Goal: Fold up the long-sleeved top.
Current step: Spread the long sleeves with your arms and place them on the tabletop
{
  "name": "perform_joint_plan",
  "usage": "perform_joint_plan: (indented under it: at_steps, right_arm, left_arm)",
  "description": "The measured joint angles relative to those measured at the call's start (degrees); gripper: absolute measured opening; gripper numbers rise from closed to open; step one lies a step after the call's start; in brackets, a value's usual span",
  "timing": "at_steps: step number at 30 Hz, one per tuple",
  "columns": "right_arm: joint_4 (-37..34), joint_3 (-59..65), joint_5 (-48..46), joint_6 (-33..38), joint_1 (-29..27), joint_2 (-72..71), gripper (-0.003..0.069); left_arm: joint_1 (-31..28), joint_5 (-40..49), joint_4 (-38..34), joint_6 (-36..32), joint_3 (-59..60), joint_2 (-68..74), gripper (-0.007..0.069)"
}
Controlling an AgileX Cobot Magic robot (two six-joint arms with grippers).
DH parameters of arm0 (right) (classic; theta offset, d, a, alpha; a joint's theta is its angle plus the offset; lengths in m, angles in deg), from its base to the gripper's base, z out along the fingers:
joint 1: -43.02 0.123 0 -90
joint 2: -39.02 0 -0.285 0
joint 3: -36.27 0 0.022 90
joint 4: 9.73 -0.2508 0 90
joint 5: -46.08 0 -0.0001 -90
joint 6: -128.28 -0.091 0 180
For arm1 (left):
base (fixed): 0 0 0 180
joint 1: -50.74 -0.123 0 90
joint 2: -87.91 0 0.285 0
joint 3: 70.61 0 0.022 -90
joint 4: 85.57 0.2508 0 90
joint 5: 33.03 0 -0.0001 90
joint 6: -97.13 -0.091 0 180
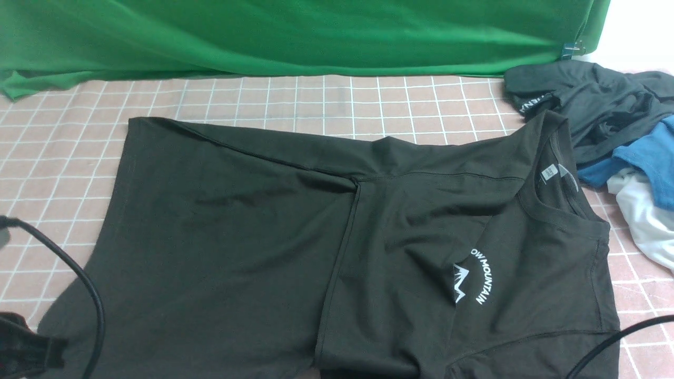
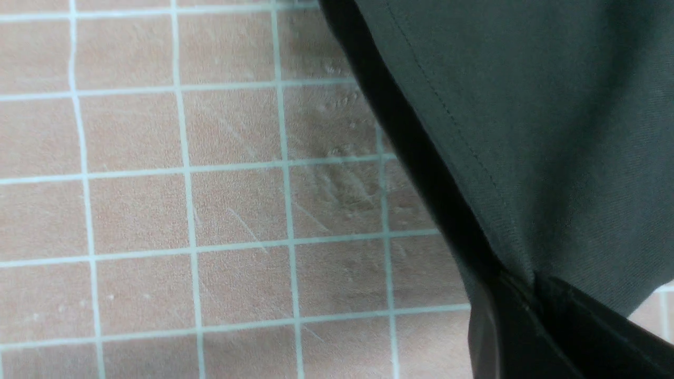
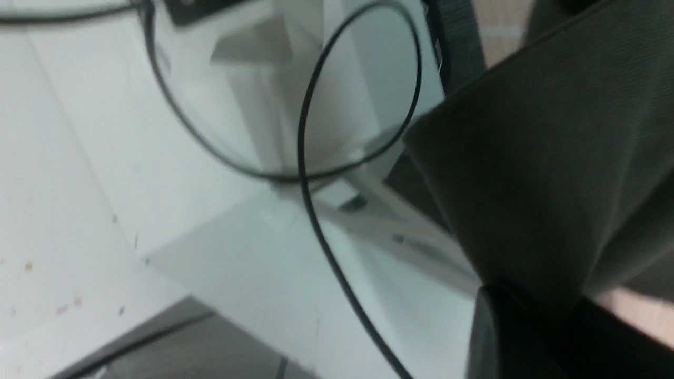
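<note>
The long-sleeved top (image 1: 231,252) lies across the worktop (image 1: 210,100), its neckline toward my right and its hem end toward my left. The far side is turned inward over the body, so that the chest print (image 1: 482,276) is partly covered; a sleeve seems to lie along this flap. I judge the first side fold made, though its surface remains rumpled. The near side runs out of the front view, and I take its fold to be the step in hand. My left claw (image 2: 532,295) is closed on the edge of the top near its hem end. At my right claw (image 3: 542,310), dark cloth of the top reaches the fingertips; the jaws appear slightly parted, and I cannot tell whether they grip it. Left to do, in my judgement: bring the near side and its sleeve inward, smooth the layers, then double the strip lengthwise into a compact bundle.
</note>
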Motion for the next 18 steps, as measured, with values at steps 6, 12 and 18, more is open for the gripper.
perform_joint_plan:
  at_steps: [6, 12, 18]
  right_arm:
    - [3.03, -2.04, -2.6, -0.55, 0.0, 0.0, 0.061]
    - [17.11, -10.24, -2.63, -5.04, -3.58, 1.16, 0.0575]
    - [20.11, -16.51, 11.79, -5.06, -25.87, 9.45, 0.0571]
  left_arm:
    - [0.0, -2.09, 0.2, -1.3, 0.45, 0.0, 0.0041]
    - [0.0, -2.48, 0.22, -1.48, 0.45, 0.0, 0.0041]
    - [0.0, -2.59, 0.22, -1.48, 0.45, 0.0, 0.0041]
